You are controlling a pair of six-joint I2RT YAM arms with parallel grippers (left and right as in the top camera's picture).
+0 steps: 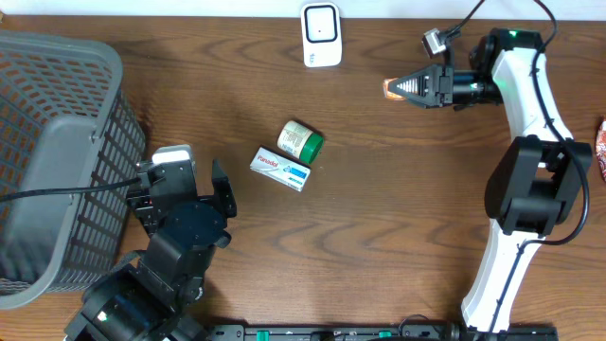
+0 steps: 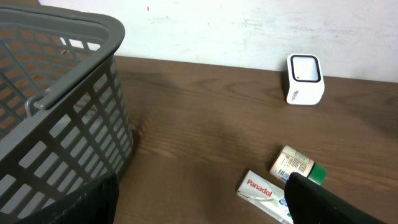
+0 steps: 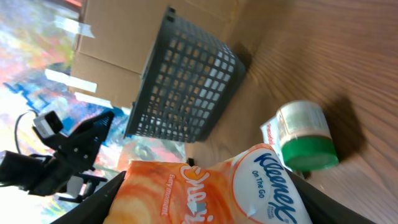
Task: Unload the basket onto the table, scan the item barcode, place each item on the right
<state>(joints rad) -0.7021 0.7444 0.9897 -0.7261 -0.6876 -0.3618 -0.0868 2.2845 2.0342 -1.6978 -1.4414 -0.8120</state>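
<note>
We see the orange-and-white tissue pack (image 3: 249,186) clamped in our right end effector (image 1: 409,87), at three o'clock from the scanner (image 1: 321,35). Bottle (image 1: 301,140) and box (image 1: 281,169) lie at its six; the left end effector (image 1: 194,172) gapes empty.

The white-shelled right arm (image 1: 530,85) has black joints and a green light (image 1: 514,36). The left arm (image 1: 185,232) is matte black.

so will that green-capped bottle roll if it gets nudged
Probably: the bottle lies on its side and looks round, so a nudge could roll it. The box close beside it may stop it that way. It looks small, so likely light.
</note>
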